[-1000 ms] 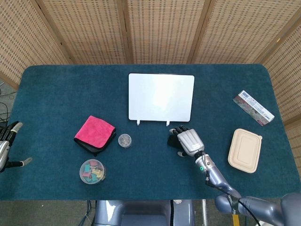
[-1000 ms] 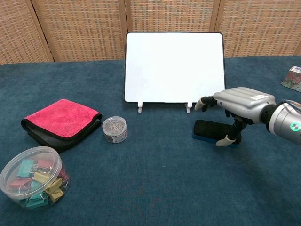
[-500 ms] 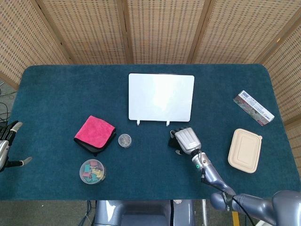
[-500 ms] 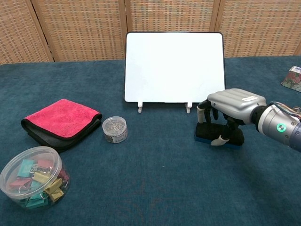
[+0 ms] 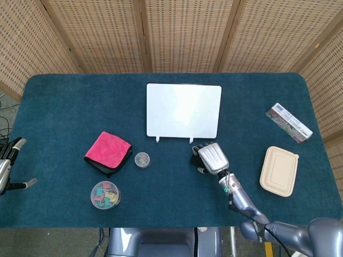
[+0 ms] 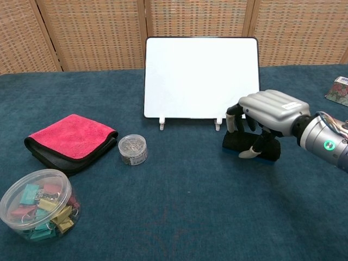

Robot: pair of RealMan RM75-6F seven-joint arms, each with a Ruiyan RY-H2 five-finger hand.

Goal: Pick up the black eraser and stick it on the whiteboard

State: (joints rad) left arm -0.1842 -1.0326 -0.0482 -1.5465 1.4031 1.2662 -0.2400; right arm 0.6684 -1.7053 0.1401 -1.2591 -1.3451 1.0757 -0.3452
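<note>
My right hand (image 6: 267,115) is curled over the black eraser (image 6: 250,148), fingers on its far edge and thumb on its near side, holding it just in front of the whiteboard (image 6: 202,76), near that board's right foot. My left hand (image 5: 9,167) hangs loosely spread and holding nothing off the table's (image 5: 69,101) left edge. Between my hands lie a pink cloth (image 6: 70,138), a small tin (image 6: 132,149) and a tub of clips (image 6: 37,205).
</note>
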